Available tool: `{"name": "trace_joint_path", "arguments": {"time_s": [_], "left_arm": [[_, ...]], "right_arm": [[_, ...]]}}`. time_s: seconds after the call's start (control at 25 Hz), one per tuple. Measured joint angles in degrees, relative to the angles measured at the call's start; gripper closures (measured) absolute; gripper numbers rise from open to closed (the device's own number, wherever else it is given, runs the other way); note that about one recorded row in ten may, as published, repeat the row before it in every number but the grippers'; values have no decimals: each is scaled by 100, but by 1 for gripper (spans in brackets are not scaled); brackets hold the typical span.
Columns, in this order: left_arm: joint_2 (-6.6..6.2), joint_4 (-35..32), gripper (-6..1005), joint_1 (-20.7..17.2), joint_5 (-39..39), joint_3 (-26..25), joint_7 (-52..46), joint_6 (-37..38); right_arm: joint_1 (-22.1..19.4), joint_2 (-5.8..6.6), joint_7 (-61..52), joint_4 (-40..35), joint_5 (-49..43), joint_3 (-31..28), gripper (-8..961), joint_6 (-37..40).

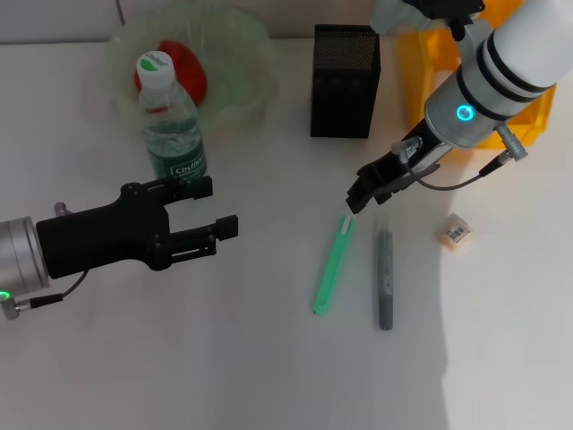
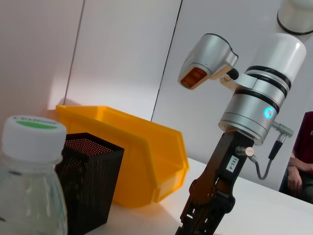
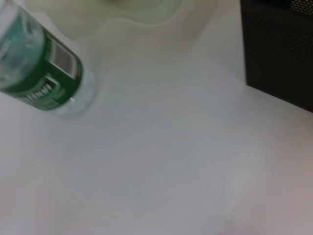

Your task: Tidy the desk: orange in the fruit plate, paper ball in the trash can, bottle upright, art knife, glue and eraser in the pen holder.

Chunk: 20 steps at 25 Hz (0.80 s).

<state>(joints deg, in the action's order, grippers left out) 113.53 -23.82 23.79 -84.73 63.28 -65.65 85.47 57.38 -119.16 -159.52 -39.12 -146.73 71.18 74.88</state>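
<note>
Green art knife (image 1: pixel 333 265), slim translucent stick with white tip, lies flat on white surface (image 1: pixel 224 358), grey glue pen (image 1: pixel 384 279) just beside it. Right end effector (image 1: pixel 363 199) hovers directly over knife's upper tip; fingers partly apart. Left end effector (image 1: pixel 215 208) well apart, fingers spread, empty, near upright bottle (image 1: pixel 170 121). Beige eraser (image 1: pixel 455 232) lies near glue pen. Orange (image 1: pixel 183 70) sits in fruit plate (image 1: pixel 242 90).
</note>
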Motion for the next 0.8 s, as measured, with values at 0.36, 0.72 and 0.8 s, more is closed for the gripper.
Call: {"name": "trace_joint_path", "arguments": {"time_s": [0.36, 0.72, 0.8], "left_arm": [[42, 0, 253, -14, 0, 0, 8, -6], [58, 0, 253, 13, 0, 0, 25, -57], [62, 0, 253, 18, 0, 0, 27, -60]], "right_arm": [[135, -56, -145, 89, -81, 180, 440, -26], [127, -72, -477, 66, 226, 857, 428, -321], [124, -72, -480, 68, 298, 860, 425, -354]]}}
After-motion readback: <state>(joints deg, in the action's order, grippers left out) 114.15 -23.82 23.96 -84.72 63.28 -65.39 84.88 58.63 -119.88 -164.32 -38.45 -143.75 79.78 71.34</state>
